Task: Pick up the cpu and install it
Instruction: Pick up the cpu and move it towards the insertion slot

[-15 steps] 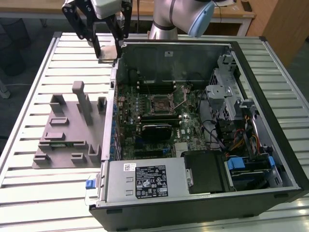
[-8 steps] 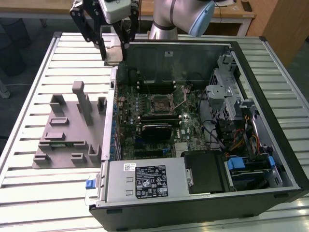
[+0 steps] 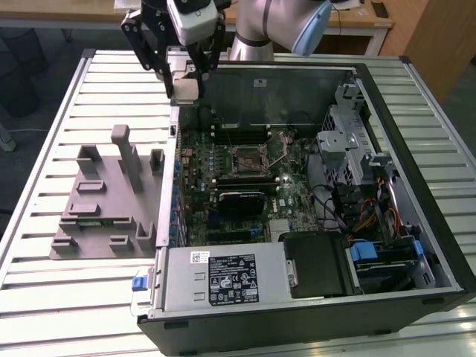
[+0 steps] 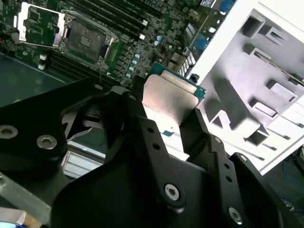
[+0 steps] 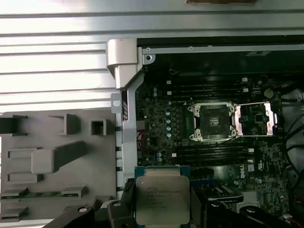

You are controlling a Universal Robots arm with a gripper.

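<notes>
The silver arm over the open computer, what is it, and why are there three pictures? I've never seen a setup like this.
It is a robot arm with a black pincer at its end. The exterior view comes from a camera off the arm that looks over the whole scene; both wrist views come from cameras riding on the arm near the pincer. On the slatted table lie an open computer case and, to the exterior view's left of it, a grey plastic tray. The pincer is shut on the cpu, a small square chip with a silver top, held in the air near a corner of the case. Inside, the socket on the green board stands open and bare, so the chip is not yet installed.
</notes>
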